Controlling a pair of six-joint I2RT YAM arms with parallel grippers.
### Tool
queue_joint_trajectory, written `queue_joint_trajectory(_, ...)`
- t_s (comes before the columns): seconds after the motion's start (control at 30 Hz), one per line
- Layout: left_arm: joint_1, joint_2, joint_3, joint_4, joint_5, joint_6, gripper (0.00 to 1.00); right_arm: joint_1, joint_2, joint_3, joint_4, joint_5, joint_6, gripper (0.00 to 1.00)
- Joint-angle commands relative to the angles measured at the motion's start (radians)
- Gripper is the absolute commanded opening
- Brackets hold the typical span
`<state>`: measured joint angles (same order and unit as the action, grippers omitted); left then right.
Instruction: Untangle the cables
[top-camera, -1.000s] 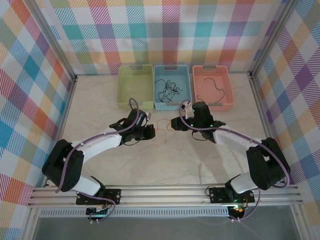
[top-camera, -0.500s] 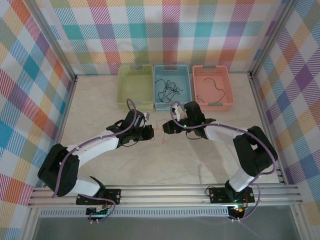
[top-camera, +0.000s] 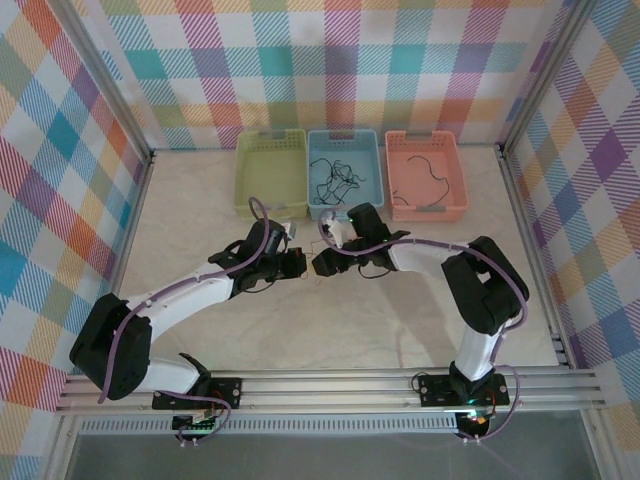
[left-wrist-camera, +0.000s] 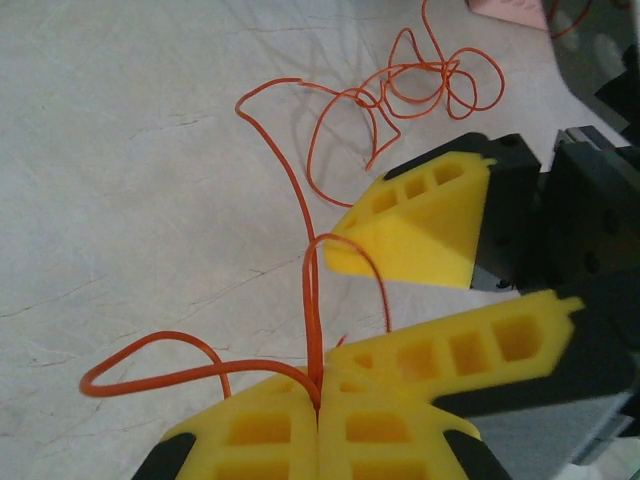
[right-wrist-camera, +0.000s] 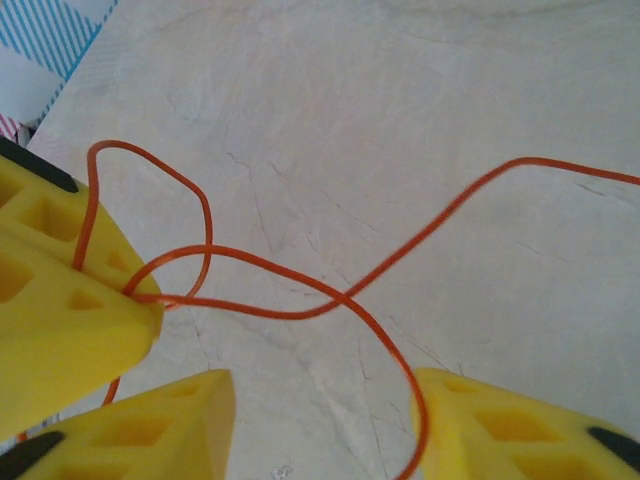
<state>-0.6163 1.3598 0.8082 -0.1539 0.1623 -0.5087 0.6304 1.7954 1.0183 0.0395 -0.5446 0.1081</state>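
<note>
Orange cable (left-wrist-camera: 312, 320), hair-thin, one length: lies on the mid-surface in front of the bins, between the two arms. One part is pinched in the left fingers (left-wrist-camera: 318, 420), which are closed tight on it. From the tips a doubled strand runs away, one low loop swings out to the side, and the far part ends in a knot of small loops resting on the surface (top-camera: 200, 230). Right fingers (top-camera: 322, 262): parted, facing the left fingers nearly head-on, straddling the strand without clamping it. In the right wrist view the cable crosses itself once in the gap, and one strand runs close along the inner side of one finger; whether it touches cannot be told. Surface: pale, marbled, faintly veined. Green bin (top-camera: 268, 185): far side, left of three in a row. Blue bin (top-camera: 368, 160): middle, holding a tangle of black cables (top-camera: 335, 178). Pink bin (top-camera: 405, 195): right, holding one black cable (top-camera: 432, 170), curved. Walls (top-camera: 200, 70): plaid in many colours, on three sides.
</note>
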Motion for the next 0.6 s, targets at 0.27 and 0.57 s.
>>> queue_joint_trajectory(0.27,0.01,-0.027,-0.008,-0.009,-0.044,-0.017,0.16,0.007,-0.194,-0.16,0.151,0.296,-0.06,0.0)
queue_joint_trajectory(0.57,0.014,-0.068,-0.029,-0.016,-0.115,-0.038,0.79,0.015,-0.415,-0.431,0.56,0.247,-0.131,0.0)
